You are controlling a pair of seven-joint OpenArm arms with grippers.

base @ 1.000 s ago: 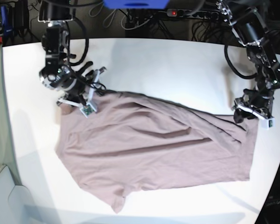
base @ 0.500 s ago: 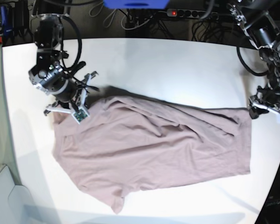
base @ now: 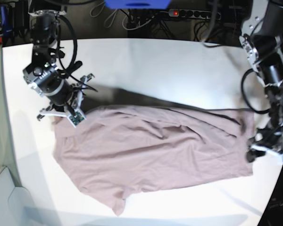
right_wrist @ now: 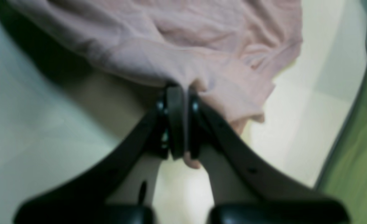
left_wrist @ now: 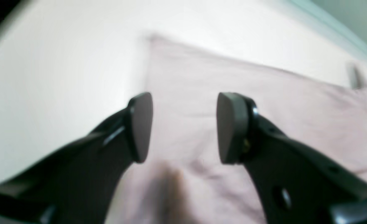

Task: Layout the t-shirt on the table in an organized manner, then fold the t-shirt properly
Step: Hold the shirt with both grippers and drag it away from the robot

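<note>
I had the right gripper (right_wrist: 181, 124) pressed together on a fold at the edge of the dusty mauve-pink soft fabric t-shirt (base: 151, 150), near its shoulder end, with a little nub of cloth poking out below the jaws. The left gripper (left_wrist: 183, 127) stood spread and empty, hovering over the opposite hem end of the shirt, the corner of the cloth just ahead of its fingertips (left_wrist: 140, 127). The shirt itself lay across the big smooth white tabletop (base: 170, 70), mostly opened out but rumpled, with diagonal creases running through the body and one sleeve sticking out toward the near edge. My worry was the thin pinch on the right: a sideways tug might slip the fabric out, or drag the whole shirt instead of flattening it, since the other end was not held. I also judged that the left gripper sat close to the tabletop's edge, so a low approach could scrape the surface or catch only one layer. Cables (base: 132, 19) and a power strip (base: 193, 14) lay beyond the far edge, well away from both grippers.
</note>
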